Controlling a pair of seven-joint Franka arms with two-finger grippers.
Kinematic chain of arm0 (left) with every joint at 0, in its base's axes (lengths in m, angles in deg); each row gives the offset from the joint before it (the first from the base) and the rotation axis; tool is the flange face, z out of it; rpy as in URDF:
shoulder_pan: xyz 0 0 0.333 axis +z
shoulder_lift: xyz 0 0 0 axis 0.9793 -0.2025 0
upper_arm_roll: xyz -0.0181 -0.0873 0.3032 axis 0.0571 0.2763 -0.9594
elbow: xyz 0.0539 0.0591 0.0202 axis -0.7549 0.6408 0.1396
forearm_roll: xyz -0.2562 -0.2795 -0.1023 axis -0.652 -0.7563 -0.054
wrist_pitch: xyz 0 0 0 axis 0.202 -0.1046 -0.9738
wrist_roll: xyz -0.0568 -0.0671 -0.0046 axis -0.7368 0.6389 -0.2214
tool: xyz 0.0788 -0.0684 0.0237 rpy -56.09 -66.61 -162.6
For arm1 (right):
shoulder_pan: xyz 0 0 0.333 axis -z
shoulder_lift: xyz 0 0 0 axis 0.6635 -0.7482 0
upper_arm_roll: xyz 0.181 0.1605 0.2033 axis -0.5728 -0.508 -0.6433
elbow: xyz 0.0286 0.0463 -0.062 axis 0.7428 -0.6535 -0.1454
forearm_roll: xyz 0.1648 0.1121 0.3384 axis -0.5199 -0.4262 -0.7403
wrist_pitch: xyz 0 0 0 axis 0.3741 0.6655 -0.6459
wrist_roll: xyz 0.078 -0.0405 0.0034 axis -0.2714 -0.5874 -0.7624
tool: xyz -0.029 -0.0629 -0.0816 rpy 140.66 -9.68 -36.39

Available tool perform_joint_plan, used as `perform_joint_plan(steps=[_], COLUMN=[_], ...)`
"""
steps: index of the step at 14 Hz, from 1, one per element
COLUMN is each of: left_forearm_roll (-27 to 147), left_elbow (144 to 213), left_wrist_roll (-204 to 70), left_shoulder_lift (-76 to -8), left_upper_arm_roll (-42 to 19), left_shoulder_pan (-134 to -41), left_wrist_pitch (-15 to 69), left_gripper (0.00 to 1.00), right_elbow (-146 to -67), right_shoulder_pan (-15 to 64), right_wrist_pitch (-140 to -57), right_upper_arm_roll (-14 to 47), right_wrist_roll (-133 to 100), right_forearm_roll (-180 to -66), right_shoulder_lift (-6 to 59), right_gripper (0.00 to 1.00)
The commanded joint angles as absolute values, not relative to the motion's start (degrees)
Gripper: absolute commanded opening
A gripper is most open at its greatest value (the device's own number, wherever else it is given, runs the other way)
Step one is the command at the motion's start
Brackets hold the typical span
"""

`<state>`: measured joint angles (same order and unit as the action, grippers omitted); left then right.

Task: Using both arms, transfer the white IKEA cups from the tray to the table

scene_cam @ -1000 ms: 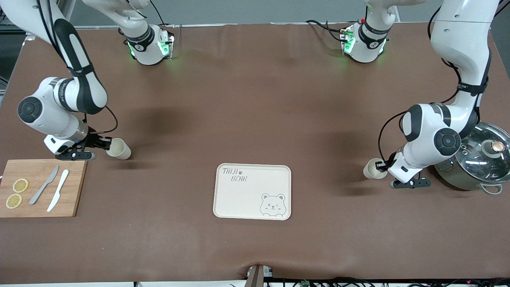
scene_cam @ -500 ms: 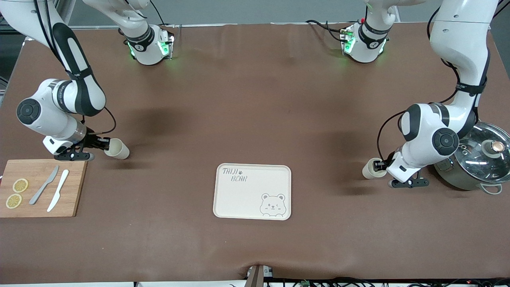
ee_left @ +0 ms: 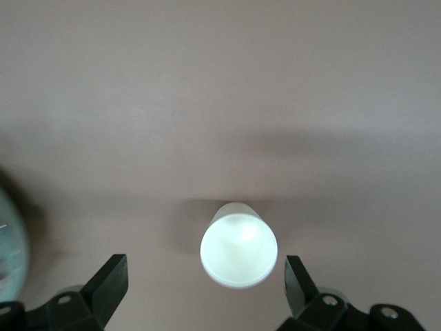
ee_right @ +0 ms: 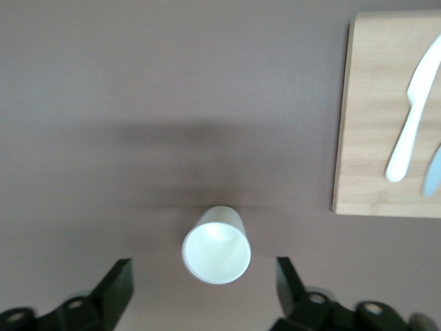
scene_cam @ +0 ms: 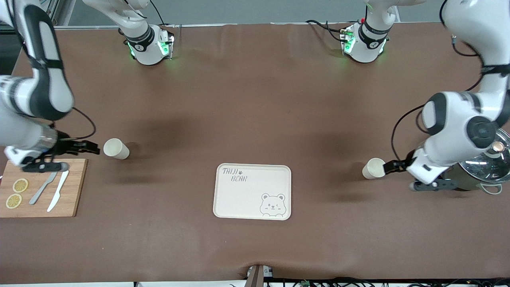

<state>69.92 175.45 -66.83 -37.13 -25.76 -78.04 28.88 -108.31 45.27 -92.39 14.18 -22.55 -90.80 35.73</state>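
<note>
- Right gripper (scene_cam: 89, 148): fingers (ee_right: 116, 286) spread wide, holding nothing; in the right wrist view the two black pads stand well out to either side of the cup, touching neither wall nor rim
- Cup at the right arm's end (scene_cam: 116, 149) stands on the brown table (scene_cam: 255, 99), its open mouth turned up toward the gripper; front view shows a clear gap between fingertips and rim
- Left gripper (scene_cam: 392, 164): fingers (ee_left: 110, 279) likewise wide apart and empty; in the left wrist view the cup sits between the pads but apart from both
- Cup at the left arm's end (scene_cam: 373, 168) stands on the table, mouth up toward the gripper; the fingertips seem to come just up to its rim in the front view, but they do not touch it
- Bear-print tray (scene_cam: 252, 191) sits between the two cups, a little nearer the front camera, with neither cup on it
- Wooden board (scene_cam: 73, 187) with two knives (scene_cam: 51, 188) and lemon slices (scene_cam: 16, 193) lies just beside the right gripper, part of it covered by the wrist
- Lidded steel pot (scene_cam: 484, 163) at the left arm's end is partly hidden by the left arm (scene_cam: 458, 131) and cut by the frame edge
- Right arm (scene_cam: 36, 91) runs off the picture's edge; both wrist views are soft, the cups' insides washed out
</note>
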Motion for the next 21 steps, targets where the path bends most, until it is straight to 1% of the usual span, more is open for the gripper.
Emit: perform_joint_plan(steps=[1,2,3,4,6,9,11,12,15,17,18,19,20,21], left_forearm_roll=[71.02,71.02,70.59,71.19,71.29,70.67,70.41,70.41,70.41,71.11,71.20,70.68,70.41,70.32], left_elbow=[164.69,162.66,161.51,159.84,156.15,154.82,154.82,154.82,154.73,154.90,155.08,155.08,155.08,155.08], left_wrist_roll=[-67.16,-67.25,-67.42,-67.34,-67.25,-66.99,-66.98,-66.90,-67.07,-66.72,-67.16,-67.33,-67.25,-66.81], left_shoulder_lift=[-37.48,-37.31,-36.52,-35.39,-35.20,-33.63,-32.74,-31.52,-30.98,-28.89,-28.09,-27.30,-26.94,-26.76], left_upper_arm_roll=[-26.40,-26.23,-26.23,-26.23,-26.49,-25.96,-25.88,-25.88,-25.79,-25.44,-25.44,-25.09,-24.21,-23.60], left_shoulder_pan=[-76.74,-75.69,-75.07,-74.81,-74.80,-74.80,-74.98,-74.72,-74.80,-75.24,-75.24,-75.15,-75.15,-75.15], left_wrist_pitch=[19.96,18.38,16.63,13.91,7.15,2.74,1.06,0.36,0.35,0.00,-0.26,-1.40,-2.11,-2.63], left_gripper=[1.00,1.00,1.00,1.00,1.00,1.00,1.00,1.00,1.00,1.00,1.00,1.00,1.00,1.00], right_elbow=[-92.13,-87.21,-84.46,-83.65,-84.17,-85.04,-89.68,-90.93,-95.67,-100.58,-101.56,-100.70,-98.00,-97.01], right_shoulder_pan=[43.50,43.41,42.89,42.45,41.92,41.04,41.04,40.95,39.19,39.19,39.45,39.80,39.98,40.24], right_wrist_pitch=[-80.42,-76.56,-72.08,-68.73,-63.53,-59.91,-60.60,-60.44,-61.75,-65.60,-66.49,-66.59,-66.33,-66.32], right_upper_arm_roll=[14.20,14.20,14.20,14.11,14.11,14.03,14.03,13.94,13.59,13.67,13.85,13.94,14.11,14.11], right_wrist_roll=[-23.02,-23.02,-22.58,-22.32,-19.35,-15.81,-15.81,-15.81,-15.72,-16.25,-16.95,-18.00,-19.83,-20.72], right_forearm_roll=[-90.95,-90.86,-90.51,-90.34,-90.42,-88.24,-86.82,-85.77,-83.39,-83.39,-83.48,-83.91,-83.57,-83.31], right_shoulder_lift=[33.26,33.26,33.61,34.22,39.74,43.88,48.62,49.86,53.47,56.71,57.25,56.74,55.95,55.16], right_gripper=[1.00,1.00,1.00,1.00,1.00,1.00,1.00,1.00,1.00,1.00,1.00,1.00,1.00,1.00])
